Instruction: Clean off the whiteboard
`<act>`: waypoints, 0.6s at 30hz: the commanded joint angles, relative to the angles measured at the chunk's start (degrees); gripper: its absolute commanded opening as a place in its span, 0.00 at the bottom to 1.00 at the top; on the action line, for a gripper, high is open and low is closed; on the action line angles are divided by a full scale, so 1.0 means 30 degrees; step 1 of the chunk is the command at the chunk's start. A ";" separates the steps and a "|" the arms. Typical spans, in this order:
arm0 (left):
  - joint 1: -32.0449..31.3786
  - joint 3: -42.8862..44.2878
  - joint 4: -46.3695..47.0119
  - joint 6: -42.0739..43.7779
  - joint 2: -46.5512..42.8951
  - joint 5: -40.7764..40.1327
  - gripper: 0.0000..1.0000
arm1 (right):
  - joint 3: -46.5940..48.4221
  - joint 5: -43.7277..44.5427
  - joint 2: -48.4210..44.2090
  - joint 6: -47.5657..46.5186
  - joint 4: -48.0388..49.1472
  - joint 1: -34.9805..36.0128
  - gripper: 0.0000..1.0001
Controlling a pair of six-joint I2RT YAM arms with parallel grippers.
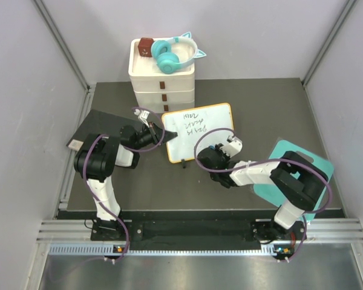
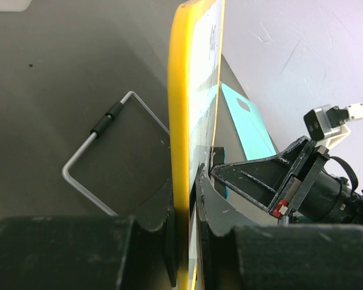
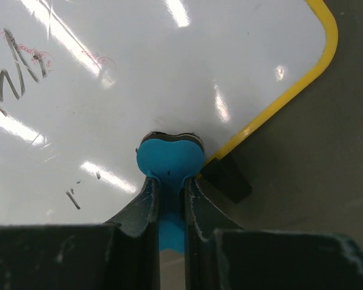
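The whiteboard (image 1: pixel 198 130) with a yellow frame stands propped mid-table, black writing across its upper part. My left gripper (image 1: pixel 164 134) is shut on its left edge; the left wrist view shows the yellow frame (image 2: pixel 181 121) pinched between the jaws. My right gripper (image 1: pixel 213 151) is shut on a blue eraser (image 3: pixel 169 162) and presses its dark pad against the white surface (image 3: pixel 139 72) near the lower right corner, beside a black foot (image 3: pixel 227 179). Black marks show at the left of the right wrist view.
A white drawer stack (image 1: pixel 161 77) behind the board carries teal headphones (image 1: pixel 172 54) and a red-brown cube (image 1: pixel 146 46). A dark grey pad (image 1: pixel 100 127) lies at the left, a teal cutting board (image 1: pixel 296 175) at the right. The board's wire stand (image 2: pixel 103 145) shows behind it.
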 commanded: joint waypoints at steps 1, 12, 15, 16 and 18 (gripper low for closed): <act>-0.0168 -0.0662 -0.2629 0.2673 0.0705 0.0435 0.00 | 0.0915 -0.2665 0.2197 -0.3597 -0.2370 -0.0645 0.00; -0.0168 -0.0604 -0.2571 0.2703 0.0793 0.0639 0.00 | 0.6476 -0.5068 0.5683 -0.8054 -0.1277 0.0761 0.00; -0.0168 -0.0603 -0.2599 0.2702 0.0793 0.0669 0.00 | 0.7768 -0.5683 0.6767 -0.8903 -0.1161 0.1317 0.00; -0.0168 -0.0575 -0.2571 0.2702 0.0822 0.0698 0.00 | 0.7947 -0.6207 0.6944 -0.9108 -0.0929 0.1493 0.00; -0.0197 -0.0574 -0.2570 0.2702 0.0793 0.0699 0.00 | 0.8299 -0.6562 0.7238 -0.9754 -0.0285 0.1699 0.00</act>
